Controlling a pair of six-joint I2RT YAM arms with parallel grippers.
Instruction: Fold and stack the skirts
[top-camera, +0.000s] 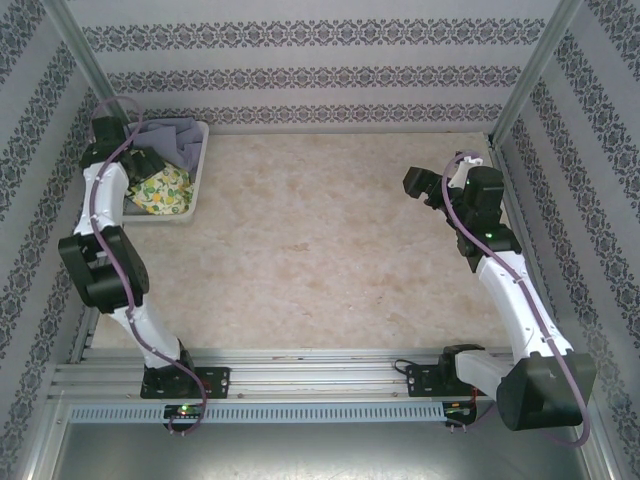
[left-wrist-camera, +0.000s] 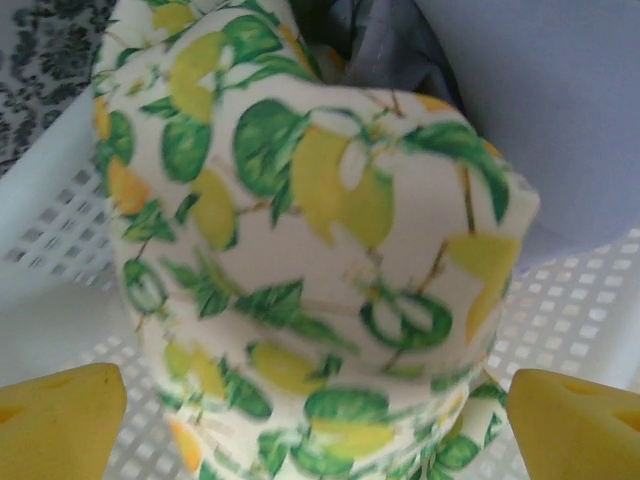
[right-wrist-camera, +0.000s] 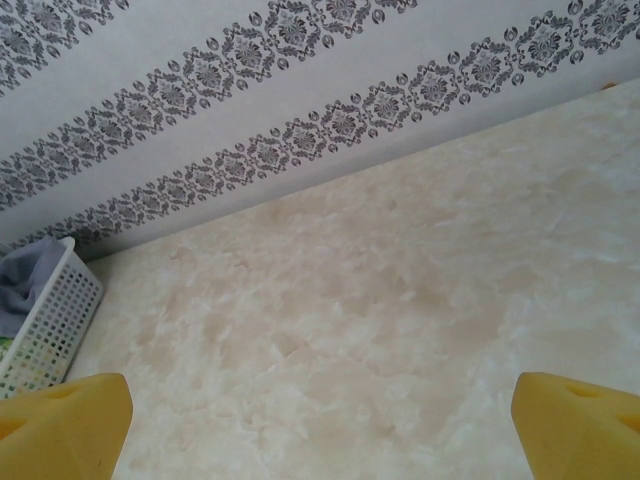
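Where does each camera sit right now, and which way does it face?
Top external: above and behind the bases, looking down on the table; both arms show, left gripper over the basket, right gripper at the right.
Left wrist: faces down, close on the yellow skirt in the basket; its open fingers show.
Right wrist: faces across the table toward the back wall; its open fingers show.
Shared: all views catch the basket.
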